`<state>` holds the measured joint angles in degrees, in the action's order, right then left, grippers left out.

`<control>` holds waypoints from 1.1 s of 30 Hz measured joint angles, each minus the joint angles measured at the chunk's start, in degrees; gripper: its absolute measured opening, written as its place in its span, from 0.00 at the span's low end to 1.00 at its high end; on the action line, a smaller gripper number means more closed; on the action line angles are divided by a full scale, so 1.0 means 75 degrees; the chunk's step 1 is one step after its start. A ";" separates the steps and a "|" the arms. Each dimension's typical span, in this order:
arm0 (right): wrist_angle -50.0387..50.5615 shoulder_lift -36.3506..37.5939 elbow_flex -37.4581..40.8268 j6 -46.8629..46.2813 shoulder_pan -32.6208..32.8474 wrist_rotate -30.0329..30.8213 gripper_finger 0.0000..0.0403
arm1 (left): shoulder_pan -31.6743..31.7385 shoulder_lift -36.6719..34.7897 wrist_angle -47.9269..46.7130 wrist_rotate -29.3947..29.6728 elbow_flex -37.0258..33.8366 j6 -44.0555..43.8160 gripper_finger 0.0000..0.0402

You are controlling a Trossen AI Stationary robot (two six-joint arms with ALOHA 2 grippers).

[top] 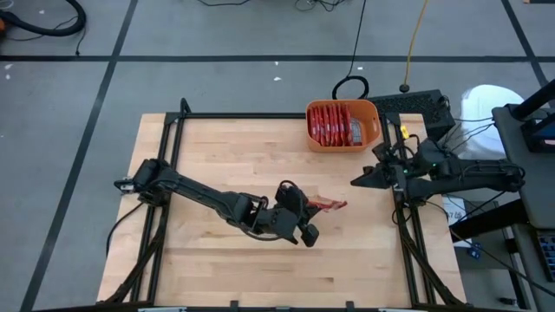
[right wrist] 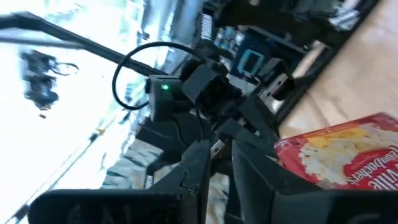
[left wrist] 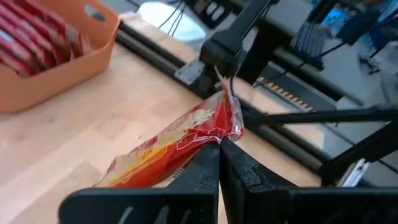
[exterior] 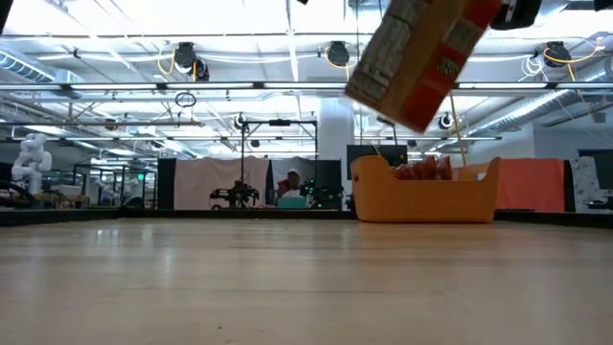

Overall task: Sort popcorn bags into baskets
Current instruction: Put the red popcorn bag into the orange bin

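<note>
The left gripper (left wrist: 219,149) is pinched tight on just the crimped end of a popcorn bag (left wrist: 168,146), held up over the middle of the table (top: 217,260), well short of the orange basket (top: 343,143). With so thin a hold, the bag could swing or slip out on the way. The right gripper (top: 355,181) waits near the basket, slightly parted around nothing, and could get bumped.

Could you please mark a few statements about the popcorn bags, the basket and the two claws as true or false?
1. The left claw is shut on a popcorn bag. True.
2. That bag lies flat on the table. False: it is held up in the air.
3. The orange basket is empty. False: red bags stand in it.
4. The right claw is near the table's right edge. True.
</note>
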<state>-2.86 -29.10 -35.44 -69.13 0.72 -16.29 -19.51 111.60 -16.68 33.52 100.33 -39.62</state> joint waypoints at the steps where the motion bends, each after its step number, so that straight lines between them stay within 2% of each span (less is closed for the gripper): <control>1: -0.0130 0.0006 0.0024 -0.0055 0.0020 0.0092 0.15 | 0.0007 -0.0051 0.0053 0.0000 0.0001 0.0072 0.00; 7: -0.0474 0.0035 0.0075 -0.0092 0.0036 0.0189 0.15 | 0.0067 -0.0489 0.0009 -0.0273 0.0000 0.0662 0.00; 17: -0.0971 0.0032 0.0076 -0.0354 0.0036 0.0368 0.15 | 0.0259 -0.1287 -0.0015 -0.0262 0.0006 0.1892 0.00; 26: -0.1456 0.0052 0.0076 -0.1626 0.0245 0.0620 0.15 | 0.0535 -0.1857 -0.0195 -0.0387 0.0008 0.2027 0.00; 33: -0.2412 0.0036 0.0216 -0.2182 0.0786 0.1464 0.15 | 0.0663 -0.2232 -0.0161 -0.0403 0.0006 0.2933 0.00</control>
<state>-20.95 -28.83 -33.82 -85.50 6.61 -5.31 -14.54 94.86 -17.89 30.49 100.38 -17.62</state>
